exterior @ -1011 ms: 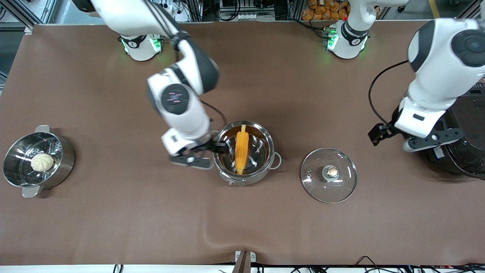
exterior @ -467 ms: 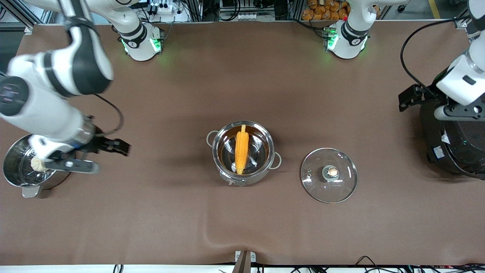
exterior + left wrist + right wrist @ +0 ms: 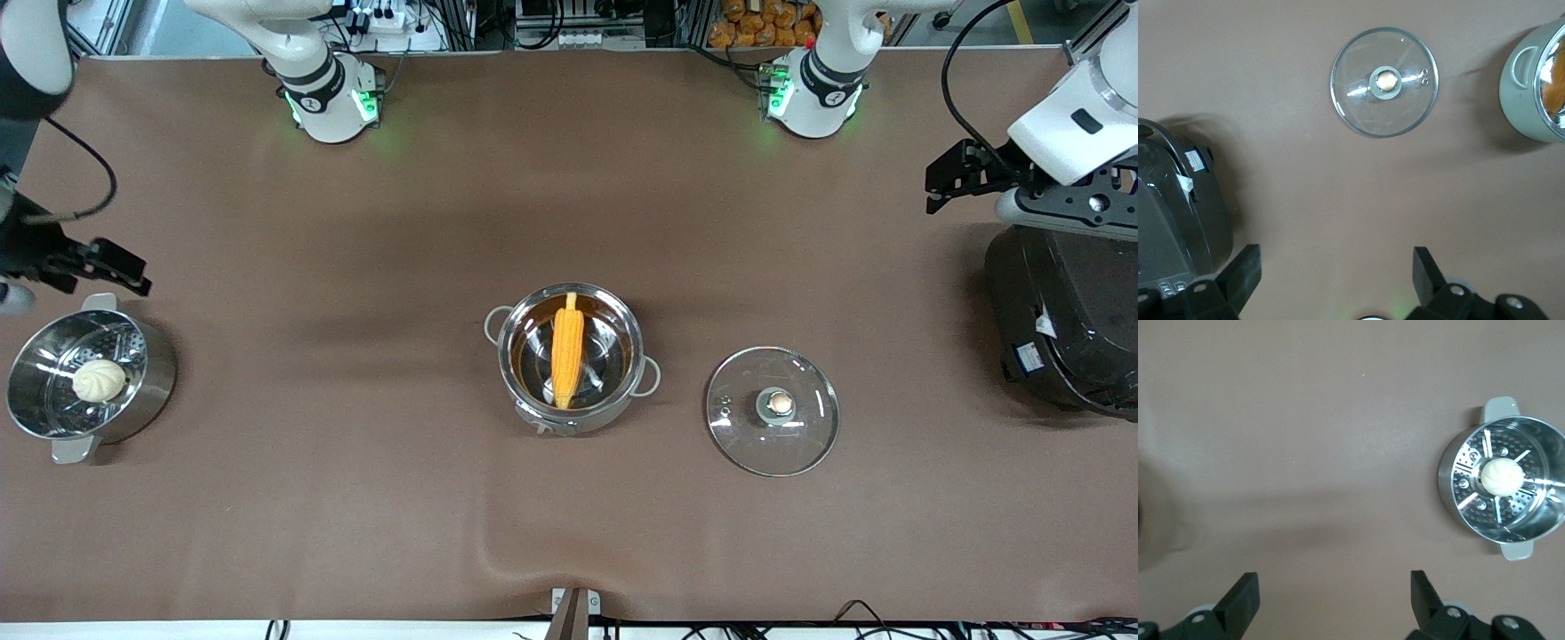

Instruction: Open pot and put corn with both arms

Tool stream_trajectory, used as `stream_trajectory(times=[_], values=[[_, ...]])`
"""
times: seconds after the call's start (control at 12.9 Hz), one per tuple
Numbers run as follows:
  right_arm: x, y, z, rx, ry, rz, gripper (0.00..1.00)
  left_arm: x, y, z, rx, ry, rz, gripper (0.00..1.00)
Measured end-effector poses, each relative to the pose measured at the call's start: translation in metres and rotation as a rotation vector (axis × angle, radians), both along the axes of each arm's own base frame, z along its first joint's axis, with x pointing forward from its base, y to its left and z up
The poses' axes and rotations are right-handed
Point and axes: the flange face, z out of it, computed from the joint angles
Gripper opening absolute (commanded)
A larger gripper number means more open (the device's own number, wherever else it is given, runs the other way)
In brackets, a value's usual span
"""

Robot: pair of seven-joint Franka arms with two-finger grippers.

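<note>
The corn (image 3: 567, 349) is seen lying inside the uncovered pot (image 3: 569, 358) at mid-table, well apart from both grippers. The glass lid (image 3: 773, 411) rests flat on the table beside the pot, toward the left arm's end. The left gripper (image 3: 1333, 280), fingers spread wide and empty, is held high over the black cooker (image 3: 1062, 324). The right gripper (image 3: 1333, 601), likewise spread and empty, is raised near the steamer pot (image 3: 84, 376), in which a white bun (image 3: 99, 380) sits.
</note>
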Motion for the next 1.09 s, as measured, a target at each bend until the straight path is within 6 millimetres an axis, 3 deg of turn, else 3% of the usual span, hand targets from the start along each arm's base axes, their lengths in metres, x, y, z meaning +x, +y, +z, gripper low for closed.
stream_trajectory(times=[0.23,0.47,1.09], values=[[-0.033,-0.004,0.035,0.006,0.008,-0.009,1.00,0.001,0.002,-0.001,0.000,0.002,0.004,1.00],[-0.047,-0.009,0.056,0.009,0.035,-0.020,1.00,0.001,0.006,-0.001,0.000,0.003,0.011,1.00],[-0.048,-0.015,0.056,0.010,0.040,-0.031,1.00,0.000,0.000,-0.001,-0.025,0.007,0.004,1.00]])
